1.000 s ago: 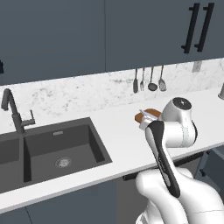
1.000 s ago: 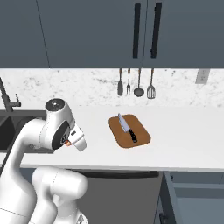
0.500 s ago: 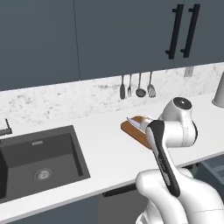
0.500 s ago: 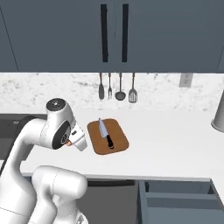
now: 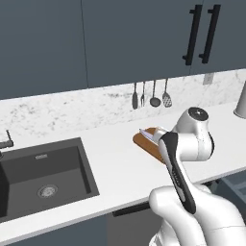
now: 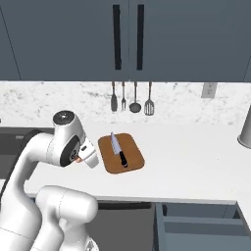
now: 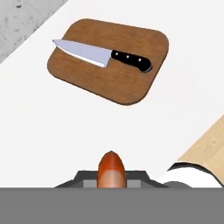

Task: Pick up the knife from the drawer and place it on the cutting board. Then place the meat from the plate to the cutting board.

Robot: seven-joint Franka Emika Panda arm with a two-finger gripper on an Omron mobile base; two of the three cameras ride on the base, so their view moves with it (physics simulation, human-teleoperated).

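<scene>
While scanning from the left edge: dark sink [image 5: 43, 178] sunk into the white counter [image 6: 196, 166], well apart from everything else. Then four utensils [image 6: 131, 98] hanging on the marble wall, right above the cutting board [image 6: 120, 153]. Further right, a wall outlet [image 6: 209, 89] and a grey rounded thing at the far edge, too cropped to name. Down at the lower right, the drawer [image 6: 201, 225] pulled open below the counter edge.

Nothing sitting on the counter between the arm and the board, so no real obstacle there.

Knife [image 7: 103, 56] lying flat across the board, silver blade pointing toward the wall, black handle toward the counter's front edge, the blade's tip sticking out past the board's edge. Same thing visible in the right base view, knife [image 6: 118, 151] running down the middle of the board.

Arm folded up tight, elbow high, hand tucked in just left of the board and above the counter. Gripper [image 7: 111, 175] clenched on the meat [image 7: 111, 169], an orange-brown chunk poking up between the tips in the hand view. A sliver of orange also peeking out by the hand in the right base view. Meat well short of the board.
</scene>
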